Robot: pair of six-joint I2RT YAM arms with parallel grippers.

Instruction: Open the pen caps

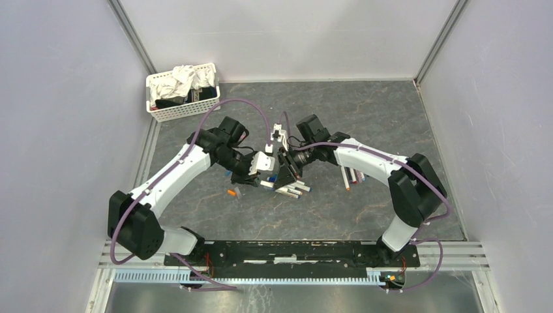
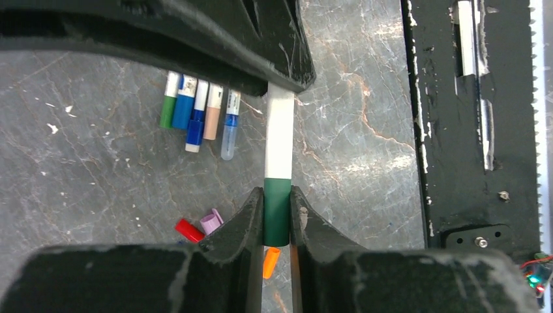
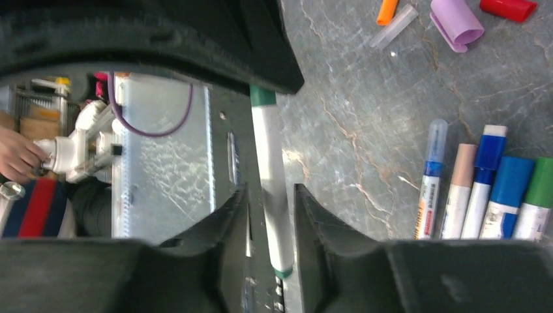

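Left pincer [image 2: 277,199]: shut on the green cap [image 2: 277,212], with both pads pressed against its sides.
Right pincer [image 3: 270,195]: set around the white barrel [image 3: 274,195] with the jaws narrowly apart. Whether the barrel is actually gripped cannot be told.
Green cap: held between the left pincer's fingers and seated on the barrel, with no gap seen at the seam. The pen is carried above the desk [image 2: 352,130], spanning from one pincer to the other.
Done so far: some caps have been taken off, judging by those lying loose. An orange cap [image 2: 270,261] is seen directly under the left pincer, and a red cap [image 2: 189,229] and a purple cap [image 2: 211,222] lie just beside one of its fingers.
Left to do: the green cap is not yet pulled off. A row of pens [image 2: 195,114] lies ahead of the left pincer, beside the barrel, and most appear capped.
Progress: the task is judged partly done, with several caps outstanding.
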